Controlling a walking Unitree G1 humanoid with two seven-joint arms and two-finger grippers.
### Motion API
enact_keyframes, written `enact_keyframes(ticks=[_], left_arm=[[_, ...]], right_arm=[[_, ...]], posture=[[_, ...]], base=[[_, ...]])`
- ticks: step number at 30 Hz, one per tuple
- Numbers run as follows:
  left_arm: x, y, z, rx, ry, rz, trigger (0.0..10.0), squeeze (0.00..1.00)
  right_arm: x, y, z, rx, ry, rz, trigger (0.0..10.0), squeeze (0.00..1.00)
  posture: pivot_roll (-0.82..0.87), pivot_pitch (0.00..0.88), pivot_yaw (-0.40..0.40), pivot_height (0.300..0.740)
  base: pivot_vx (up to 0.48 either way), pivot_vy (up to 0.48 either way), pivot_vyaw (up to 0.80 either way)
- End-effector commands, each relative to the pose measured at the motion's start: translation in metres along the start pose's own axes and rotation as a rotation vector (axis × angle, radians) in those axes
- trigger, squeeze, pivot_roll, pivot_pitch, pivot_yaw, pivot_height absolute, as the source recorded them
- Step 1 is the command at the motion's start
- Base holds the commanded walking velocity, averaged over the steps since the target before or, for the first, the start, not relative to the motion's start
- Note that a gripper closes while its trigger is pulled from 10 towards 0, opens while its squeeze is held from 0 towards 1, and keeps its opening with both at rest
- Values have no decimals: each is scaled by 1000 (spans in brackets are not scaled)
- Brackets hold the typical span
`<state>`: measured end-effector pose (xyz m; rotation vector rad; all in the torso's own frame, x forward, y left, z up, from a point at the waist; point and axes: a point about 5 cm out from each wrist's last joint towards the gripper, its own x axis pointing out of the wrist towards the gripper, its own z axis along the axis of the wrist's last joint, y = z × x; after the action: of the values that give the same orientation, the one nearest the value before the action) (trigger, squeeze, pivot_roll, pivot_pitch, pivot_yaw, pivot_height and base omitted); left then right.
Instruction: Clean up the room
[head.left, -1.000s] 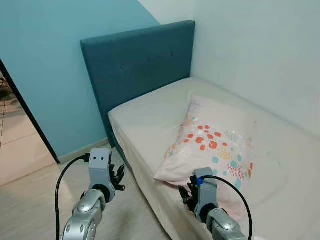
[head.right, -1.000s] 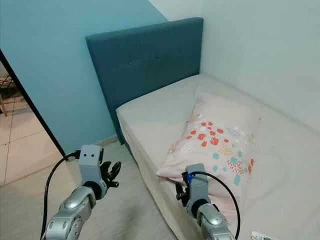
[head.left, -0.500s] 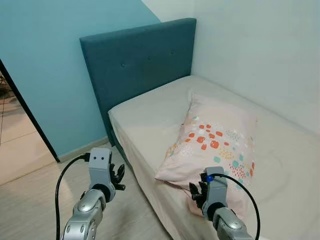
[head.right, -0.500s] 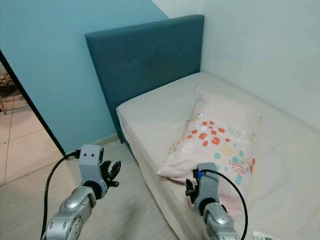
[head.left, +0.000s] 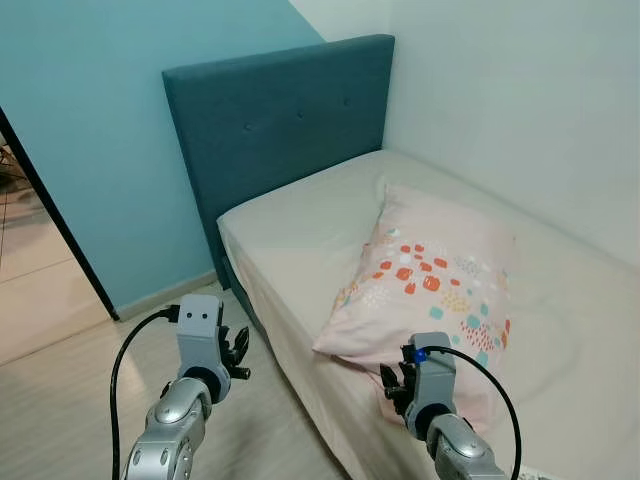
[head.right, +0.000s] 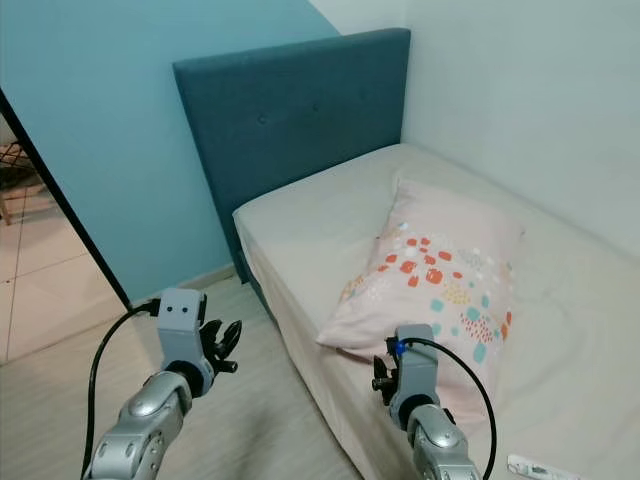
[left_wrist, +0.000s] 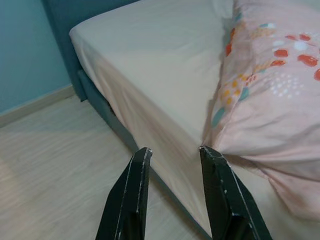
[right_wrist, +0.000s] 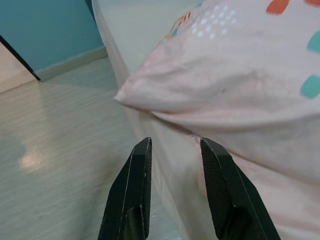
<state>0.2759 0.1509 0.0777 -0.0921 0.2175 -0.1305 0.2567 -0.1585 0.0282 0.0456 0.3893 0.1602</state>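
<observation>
A pink pillow (head.left: 432, 282) with red, teal and yellow spots lies askew on the bed (head.left: 300, 220), one corner hanging over the mattress's near side. My right gripper (head.left: 391, 379) is open just below and in front of that corner (right_wrist: 131, 94), not touching it. In the right wrist view its fingers (right_wrist: 138, 175) frame the bed's side under the pillow. My left gripper (head.left: 239, 355) is open above the floor, left of the bed. Seen from the left wrist, its fingertips (left_wrist: 141, 156) point at the mattress edge with the pillow (left_wrist: 270, 85) beyond.
A teal headboard (head.left: 280, 120) stands against the blue wall, and a white wall runs along the bed's far side. A doorway (head.left: 40, 270) opens at the left onto tiled floor. Pale wood floor (head.left: 70, 400) lies left of the bed. A small white object (head.right: 535, 467) rests on the sheet near my right arm.
My right gripper has moved right and slightly farther from the pillow's overhanging corner. The left arm has stayed where it was. The view shifted slightly.
</observation>
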Motion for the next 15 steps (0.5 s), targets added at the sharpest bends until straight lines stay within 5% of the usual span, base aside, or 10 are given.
enact_keyframes(ticks=[1, 15], left_arm=[[-1, 4, -3, -5, 9, 14, 10000, 0], [-1, 3, -3, 6, 9, 4, 10000, 0]], right_arm=[[1, 1, 2, 0, -12, 0, 10000, 0], [-1, -1, 0, 4, -15, -17, 10000, 0]], posture=[[30, 14, 27, 637], [29, 18, 34, 614]], base=[[0, 0, 0], [0, 0, 0]])
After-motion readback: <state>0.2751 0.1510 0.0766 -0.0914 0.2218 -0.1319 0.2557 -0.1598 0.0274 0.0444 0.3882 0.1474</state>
